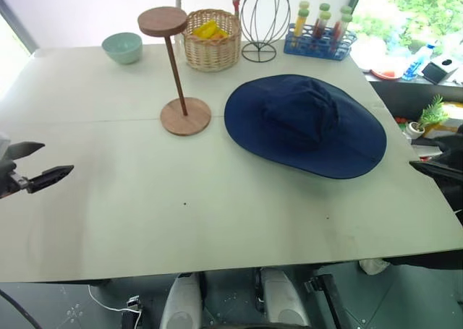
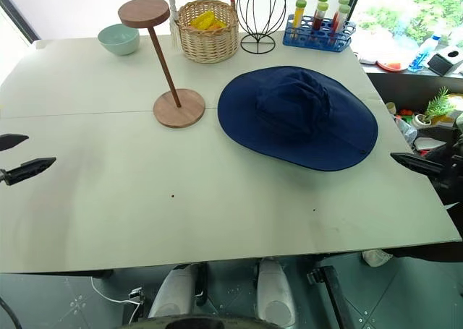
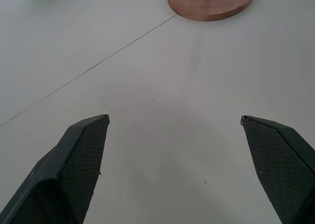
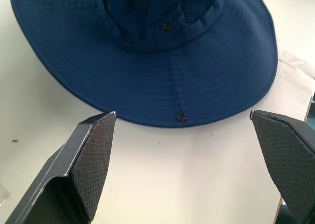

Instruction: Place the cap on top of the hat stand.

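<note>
Navy cap (image 1: 305, 124) flat on bench (image 1: 217, 213), just right of wooden hat stand (image 1: 176, 69), no legible label; left tool (image 3: 174, 157) and right tool (image 4: 184, 157) both spread wide, empty.

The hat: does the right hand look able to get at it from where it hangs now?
Probably yes. The right hand is open and faces the hat brim across bare table, with nothing lying between them.
</note>
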